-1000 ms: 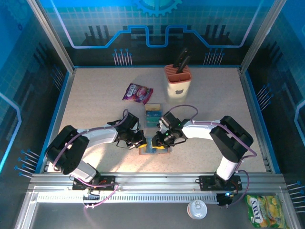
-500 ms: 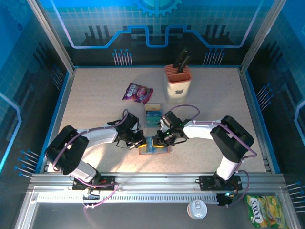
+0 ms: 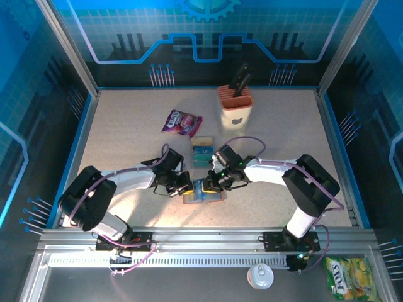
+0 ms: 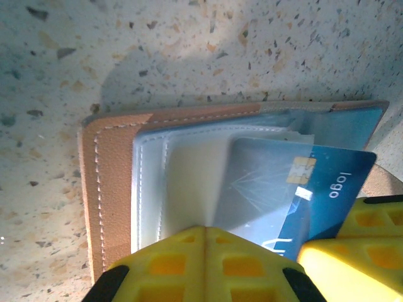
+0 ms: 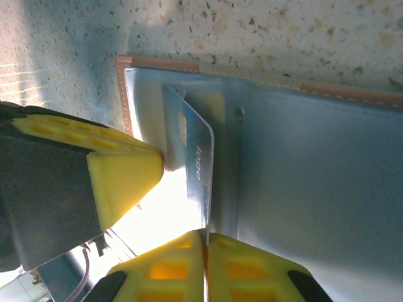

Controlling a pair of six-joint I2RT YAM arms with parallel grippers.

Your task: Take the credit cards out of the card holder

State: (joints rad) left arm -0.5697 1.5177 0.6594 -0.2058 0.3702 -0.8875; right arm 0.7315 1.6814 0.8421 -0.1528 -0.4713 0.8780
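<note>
One blue credit card (image 5: 196, 167), printed "logo" beside its chip, sticks partway out of the single open brown card holder (image 4: 113, 189), which lies near-centre. The right gripper (image 5: 204, 238) pinches the card's edge. The left gripper (image 4: 204, 238) is closed, tips on the holder's clear pocket. Loose cards (image 3: 202, 153) lie just beyond.

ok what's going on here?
Two arms are emptying a wallet. The left hand, shut, rests on the open wallet. The right hand pinches a blue card that is partly out of its pocket. Beyond the wallet, other cards lie on the table.
</note>
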